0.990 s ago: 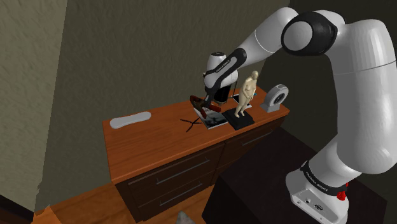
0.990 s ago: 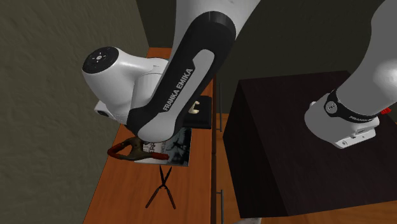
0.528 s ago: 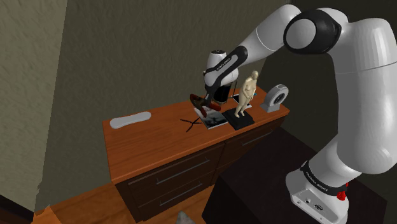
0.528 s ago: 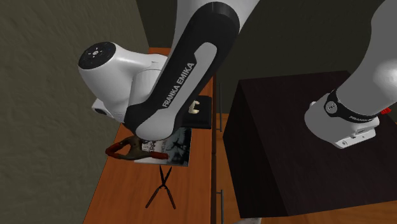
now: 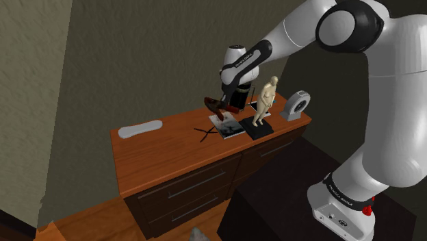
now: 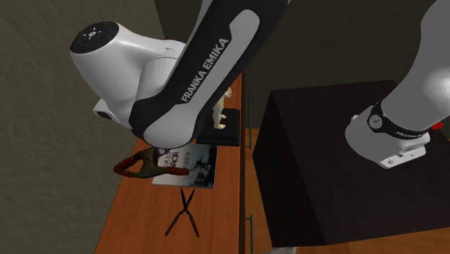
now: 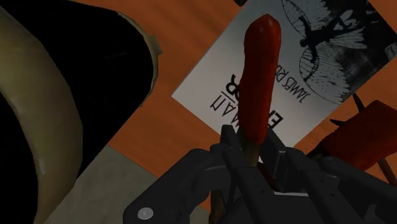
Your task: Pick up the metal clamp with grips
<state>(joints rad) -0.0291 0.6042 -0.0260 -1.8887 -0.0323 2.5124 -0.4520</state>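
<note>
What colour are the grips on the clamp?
The clamp has red grips, clearest in the wrist view.

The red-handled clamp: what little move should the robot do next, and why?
Probably raise it straight up: the end effector is shut on the clamp, which hangs low over the booklet, and the figurine stands close beside it.

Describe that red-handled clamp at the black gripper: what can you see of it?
The clamp has two red-coated handles on a dark body. One long, rounded handle juts out between the gripper's fingers, which are shut on it near its base; the other sits off to one side. It seems to hang tilted above the wooden dresser top, over a black-and-white printed booklet, touching nothing but the gripper.
</note>
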